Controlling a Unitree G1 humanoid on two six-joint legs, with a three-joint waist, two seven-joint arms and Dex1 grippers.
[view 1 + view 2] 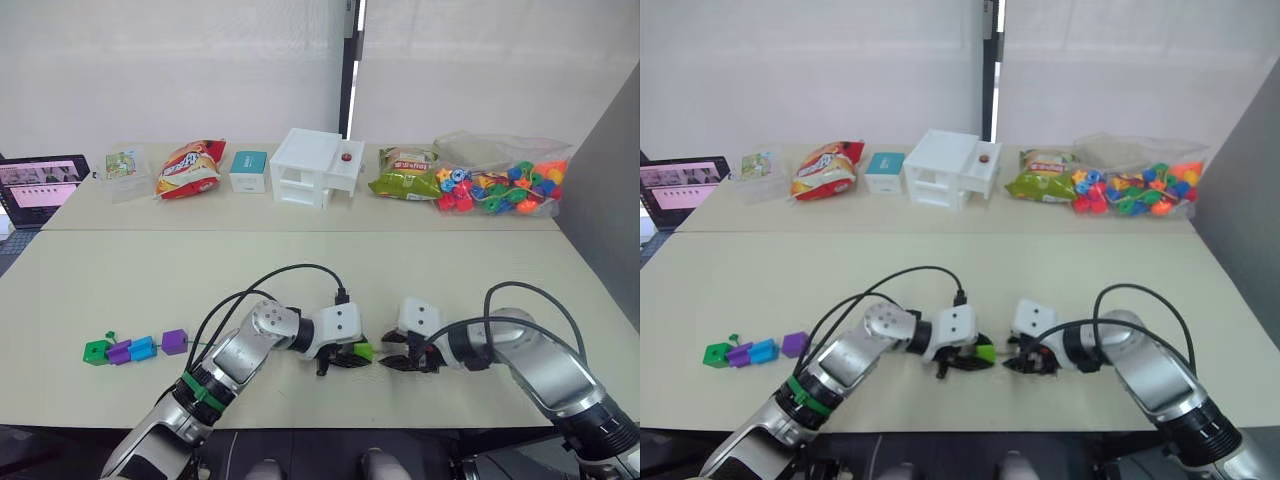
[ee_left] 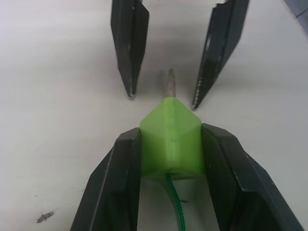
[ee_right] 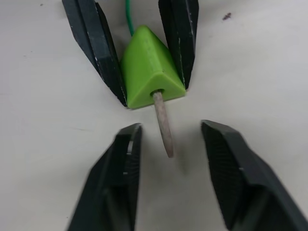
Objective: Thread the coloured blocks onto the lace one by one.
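My left gripper is shut on a light green block, low over the table near its front edge. The lace runs through this block; its stiff tip pokes out the far side. Facing it, my right gripper stands open, its fingers on either side of the tip without touching it. A dark green block, two purple blocks and a blue block sit in a row at the left, strung on the lace.
Along the table's back stand a laptop, snack bags, a small box, a white drawer unit and a clear bag of mixed beads. Black cables arch over both arms.
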